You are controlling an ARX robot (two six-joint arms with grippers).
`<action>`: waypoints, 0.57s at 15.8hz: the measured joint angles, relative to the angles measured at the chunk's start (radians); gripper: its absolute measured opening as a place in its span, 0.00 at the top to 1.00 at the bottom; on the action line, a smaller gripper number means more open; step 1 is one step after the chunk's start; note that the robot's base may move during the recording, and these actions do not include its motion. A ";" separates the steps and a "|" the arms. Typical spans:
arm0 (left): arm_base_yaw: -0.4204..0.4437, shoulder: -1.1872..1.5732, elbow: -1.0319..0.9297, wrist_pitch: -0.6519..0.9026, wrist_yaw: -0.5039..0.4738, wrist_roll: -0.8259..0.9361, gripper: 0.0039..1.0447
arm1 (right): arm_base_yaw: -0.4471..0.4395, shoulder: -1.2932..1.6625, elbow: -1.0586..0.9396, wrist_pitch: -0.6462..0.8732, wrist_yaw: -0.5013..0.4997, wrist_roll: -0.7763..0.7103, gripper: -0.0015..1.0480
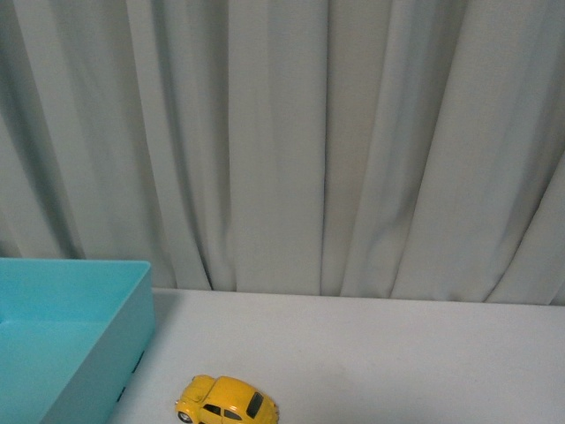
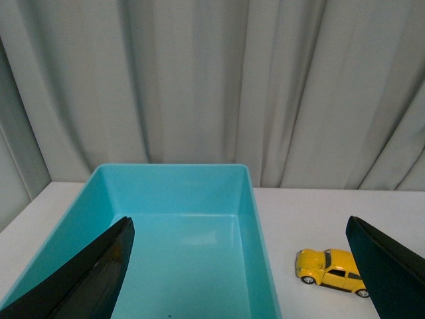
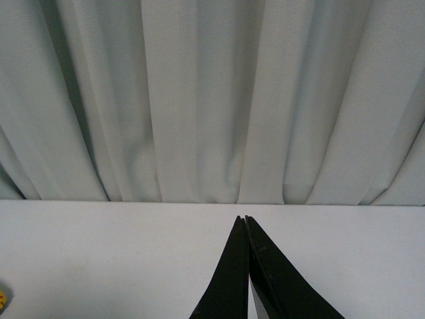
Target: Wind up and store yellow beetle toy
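The yellow beetle toy (image 1: 227,403) stands on its wheels on the white table, just right of the turquoise bin (image 1: 132,300). In the left wrist view the toy (image 2: 332,271) sits beside the bin's right wall (image 2: 260,232). My left gripper (image 2: 242,266) is open and empty, hanging over the bin's right wall; one black finger (image 2: 93,279) is over the bin, the other (image 2: 385,266) near the toy's rear. My right gripper (image 3: 244,222) is shut and empty over bare table. A sliver of the toy (image 3: 2,300) shows at that view's edge. Neither arm shows in the front view.
The bin's inside (image 2: 179,259) holds nothing I can see. A pale pleated curtain (image 1: 291,141) hangs close behind the table's far edge. The white tabletop (image 1: 397,362) stretches to the right of the toy.
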 joint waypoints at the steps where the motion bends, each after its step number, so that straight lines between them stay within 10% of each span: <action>1: 0.000 0.000 0.000 0.000 0.000 0.000 0.06 | 0.000 -0.024 -0.007 -0.016 0.000 0.000 0.98; 9: 0.000 0.000 0.000 0.000 0.000 0.000 0.06 | 0.000 -0.405 -0.059 -0.328 0.000 0.003 0.98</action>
